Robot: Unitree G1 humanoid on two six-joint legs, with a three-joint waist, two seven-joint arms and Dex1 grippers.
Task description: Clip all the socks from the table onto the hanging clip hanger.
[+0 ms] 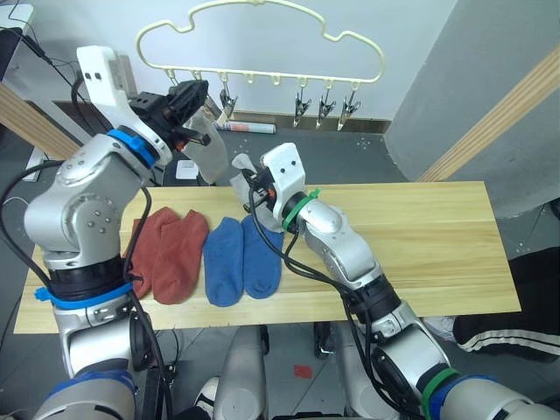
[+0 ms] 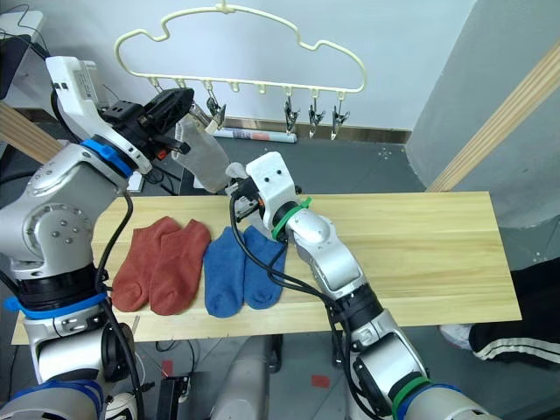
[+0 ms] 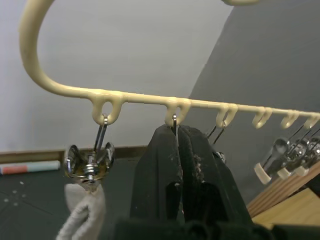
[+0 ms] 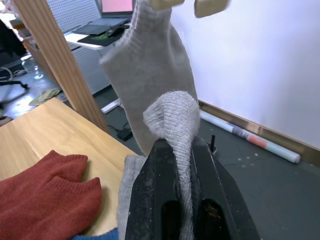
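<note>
The pale-yellow clip hanger (image 1: 262, 79) hangs above the far edge of the table (image 1: 420, 236). My left gripper (image 1: 188, 103) is raised to the hanger's left end and is shut on a clip under the second loop (image 3: 175, 107). A light grey sock (image 1: 208, 153) hangs from the neighbouring clip (image 3: 90, 165). Just below it, my right gripper (image 2: 238, 185) is shut on a second grey sock (image 4: 172, 117), lifting its bunched cuff off the table. Two rust-red socks (image 1: 171, 254) and two blue socks (image 1: 241, 262) lie flat on the left half of the table.
Several free metal clips (image 1: 325, 109) hang along the hanger's right side. A slanted wooden pole (image 1: 499, 122) stands at the right, another (image 4: 55, 60) at the left. A paper roll (image 1: 249, 128) lies on the floor behind. The table's right half is bare wood.
</note>
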